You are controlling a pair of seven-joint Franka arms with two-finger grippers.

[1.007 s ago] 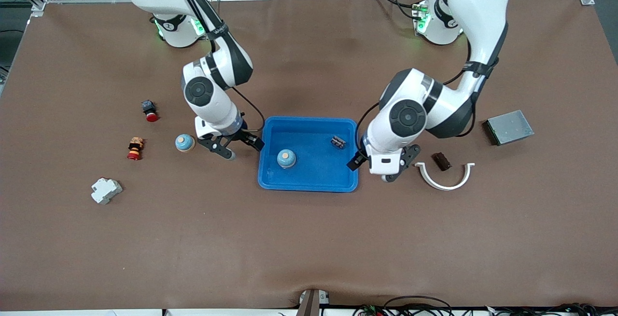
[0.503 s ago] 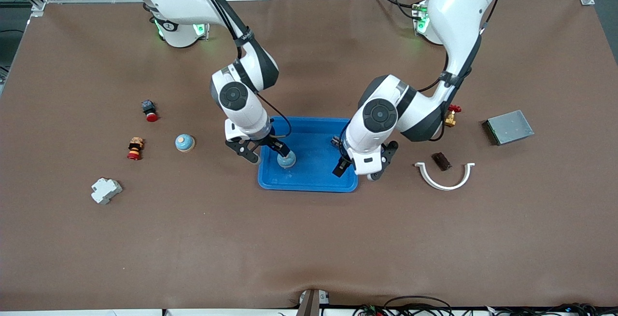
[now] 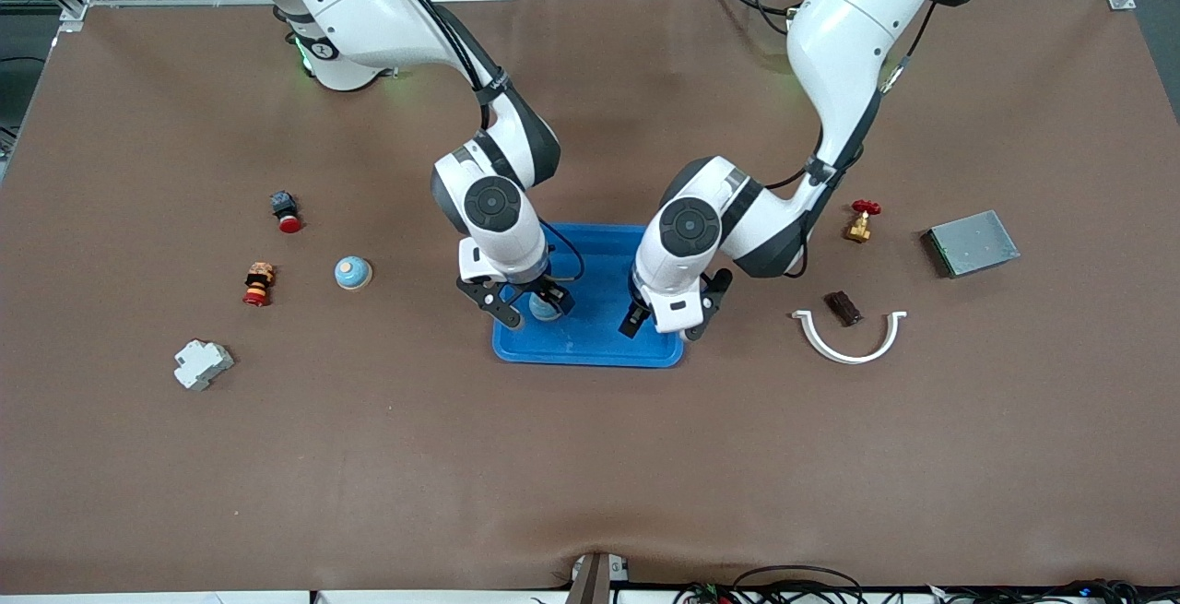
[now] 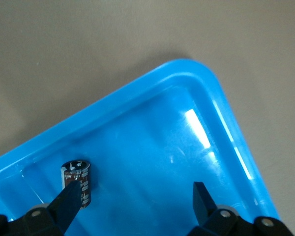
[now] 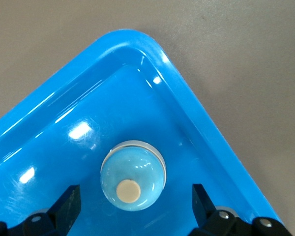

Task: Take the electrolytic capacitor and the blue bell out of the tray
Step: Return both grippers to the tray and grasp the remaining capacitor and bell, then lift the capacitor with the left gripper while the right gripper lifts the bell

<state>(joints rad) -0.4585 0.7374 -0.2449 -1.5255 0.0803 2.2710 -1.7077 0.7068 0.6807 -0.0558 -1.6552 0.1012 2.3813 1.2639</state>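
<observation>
Right end effector [image 3: 527, 305] open around bell [image 3: 545, 308] in tray [image 3: 590, 350]; left end effector [image 3: 662, 321] open over capacitor [image 4: 78, 181].

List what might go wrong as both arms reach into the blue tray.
1. In the left wrist view, one finger of the open left end effector overlaps the electrolytic capacitor; it could tip or roll it aside.
2. The blue bell is smooth and domed; the open right end effector may slip off it.
3. Both arms crowd over the tray and might collide.
</observation>
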